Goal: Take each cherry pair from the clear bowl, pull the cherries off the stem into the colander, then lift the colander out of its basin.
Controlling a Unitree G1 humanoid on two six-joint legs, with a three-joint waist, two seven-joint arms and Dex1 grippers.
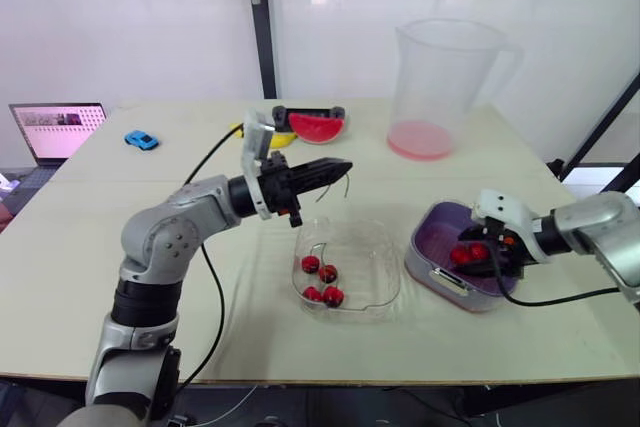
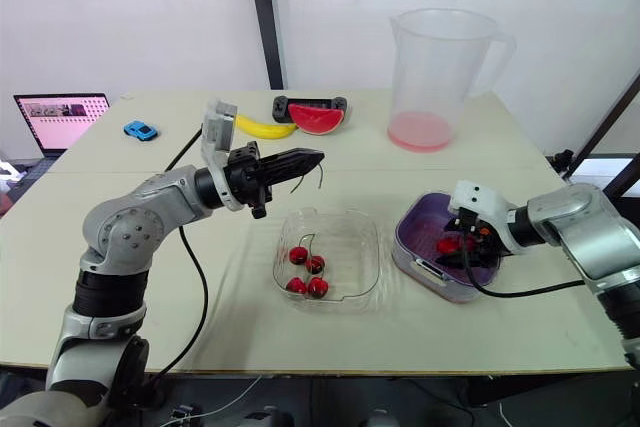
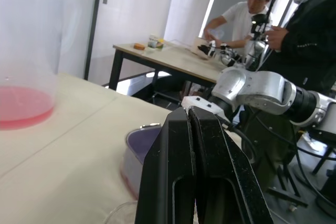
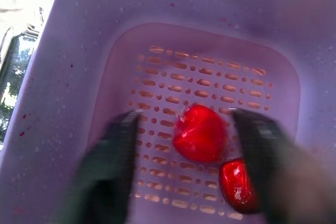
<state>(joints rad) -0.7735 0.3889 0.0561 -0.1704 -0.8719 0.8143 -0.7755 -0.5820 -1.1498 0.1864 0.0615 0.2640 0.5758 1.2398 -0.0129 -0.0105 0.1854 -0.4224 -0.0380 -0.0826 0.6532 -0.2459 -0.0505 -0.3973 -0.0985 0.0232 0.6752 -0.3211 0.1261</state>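
Above the clear bowl's (image 1: 392, 272) far rim my left gripper (image 1: 340, 169) is shut on a thin bare cherry stem (image 1: 346, 185) that hangs from its tips. Inside the bowl lie several red cherries (image 1: 328, 273) joined by stems. To the right stands the purple colander (image 1: 425, 247) in its basin. My right gripper (image 4: 186, 115) reaches down into it, open, its fingers (image 4: 113, 156) apart on either side of a loose red cherry (image 4: 201, 134). A second cherry (image 4: 237, 184) lies beside that one on the colander's perforated floor (image 4: 173, 85).
At the table's back stands a tall clear pitcher (image 1: 445, 77) with pink liquid. A watermelon slice (image 1: 316, 127) and a banana (image 1: 280, 138) lie behind my left gripper. A blue toy car (image 1: 141, 140) and a laptop (image 1: 58, 130) sit far left. People (image 3: 239, 19) stand at another table.
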